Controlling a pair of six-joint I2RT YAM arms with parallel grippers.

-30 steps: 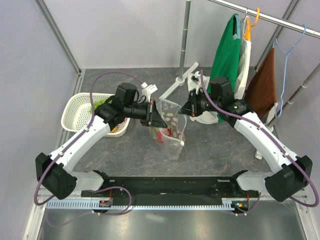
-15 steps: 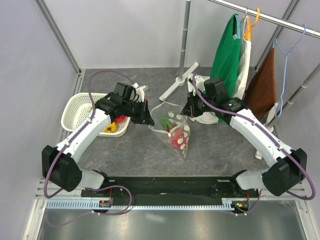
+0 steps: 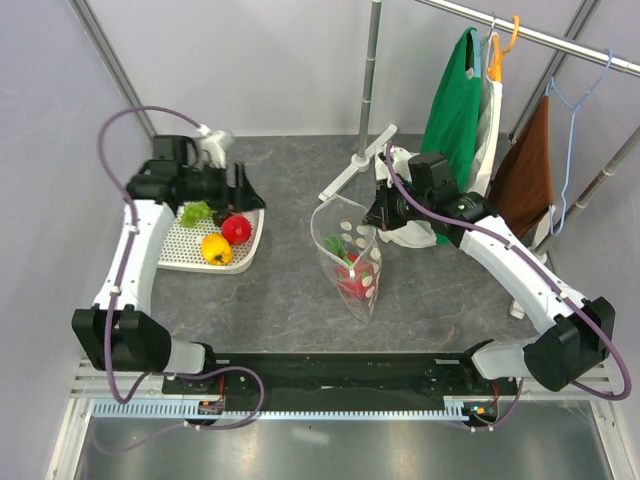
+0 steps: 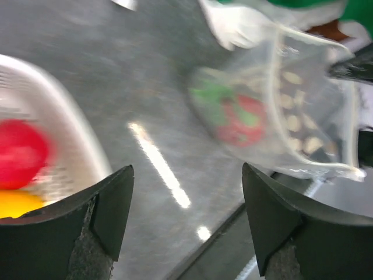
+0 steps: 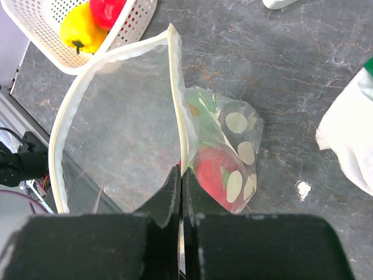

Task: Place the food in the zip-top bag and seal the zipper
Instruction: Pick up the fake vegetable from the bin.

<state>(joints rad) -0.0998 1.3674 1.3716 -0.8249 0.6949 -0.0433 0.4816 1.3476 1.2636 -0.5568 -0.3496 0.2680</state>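
Observation:
The zip-top bag (image 3: 347,240), clear with white dots, hangs by its rim from my right gripper (image 3: 375,213), which is shut on the pale zipper (image 5: 175,87) strip. The bag's mouth gapes open, and its bottom rests on the table with a red and green food piece (image 5: 213,169) inside. My left gripper (image 3: 244,193) is open and empty above the far right corner of the white basket (image 3: 185,245). The basket holds a green bunch (image 3: 196,213), a red piece (image 3: 236,228) and a yellow one (image 3: 215,248). The left wrist view is blurred; it shows the bag (image 4: 291,116) beyond open fingers (image 4: 111,216).
A clothes rack stands at the back right, its white foot (image 3: 350,172) on the table behind the bag. A green garment (image 3: 450,110), a brown cloth (image 3: 525,170) and a white cloth (image 3: 412,228) hang or lie close behind my right gripper.
My left gripper let go of the bag's rim, opened and swung left and back over the basket. The bag now hangs from the right gripper alone and has sagged.

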